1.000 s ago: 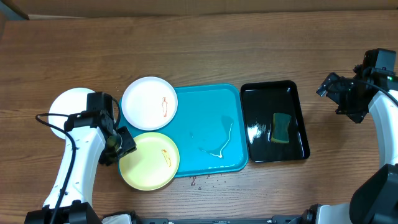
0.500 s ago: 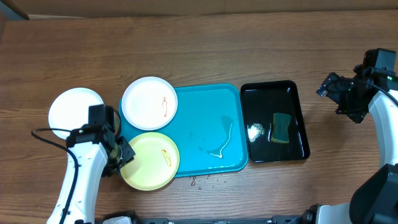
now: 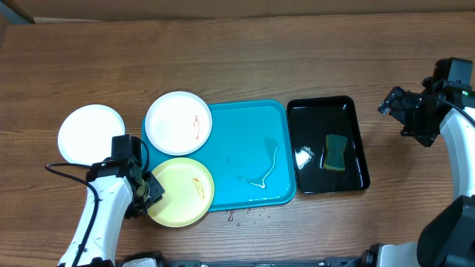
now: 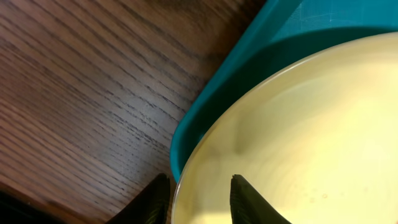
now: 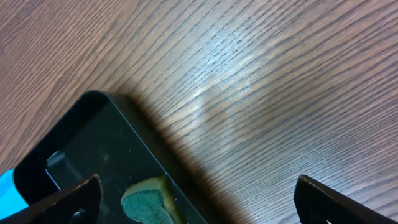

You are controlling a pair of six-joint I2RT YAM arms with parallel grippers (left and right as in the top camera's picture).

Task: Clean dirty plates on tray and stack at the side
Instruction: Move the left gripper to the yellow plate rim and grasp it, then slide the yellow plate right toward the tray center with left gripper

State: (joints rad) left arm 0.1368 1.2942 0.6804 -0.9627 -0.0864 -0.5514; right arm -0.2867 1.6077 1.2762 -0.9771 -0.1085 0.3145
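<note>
The cyan tray (image 3: 249, 130) lies mid-table. A white plate (image 3: 174, 119) with a reddish smear overlaps its back left corner. A yellow-green plate (image 3: 185, 194) with a smear overlaps its front left corner. A second white plate (image 3: 90, 133) lies on the table at the left. My left gripper (image 3: 154, 191) is open, with its fingers on either side of the yellow-green plate's left rim. In the left wrist view the left gripper (image 4: 199, 177) has one finger outside and one inside the yellow-green plate's rim (image 4: 298, 137). My right gripper (image 3: 404, 111) is open and empty over the table at the far right.
A glossy black tray (image 3: 349, 107) right of the cyan tray holds a green-and-yellow sponge (image 3: 335, 151). The sponge (image 5: 146, 202) and black tray (image 5: 81, 143) show in the right wrist view. A pale string-like smear (image 3: 266, 172) lies on the cyan tray. Crumbs (image 3: 241, 215) lie at its front edge.
My left arm has drawn toward the table's front, uncovering the left white plate. Its gripper has settled at the yellow-green plate's left rim. The right arm has not moved.
</note>
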